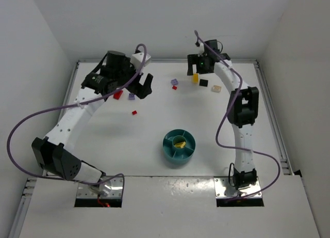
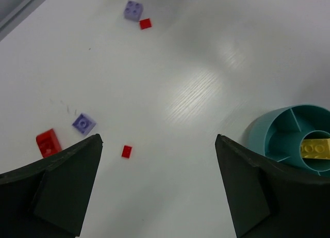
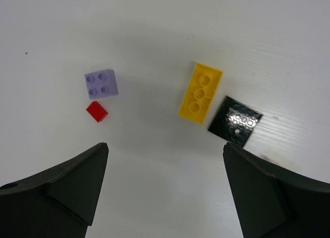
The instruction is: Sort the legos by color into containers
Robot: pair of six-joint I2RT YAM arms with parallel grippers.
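Lego sort: 1 yellow brick in teal dish.
Left end effector, right end effector wide, empty; right frames loose yellow lego, likely matching pick.

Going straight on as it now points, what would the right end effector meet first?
Probably bare table first: the open right end effector points between the lilac brick and the yellow brick; the yellow one lies nearer. Depth unclear.

Overhead and two close downward wrist views share one lilac brick.
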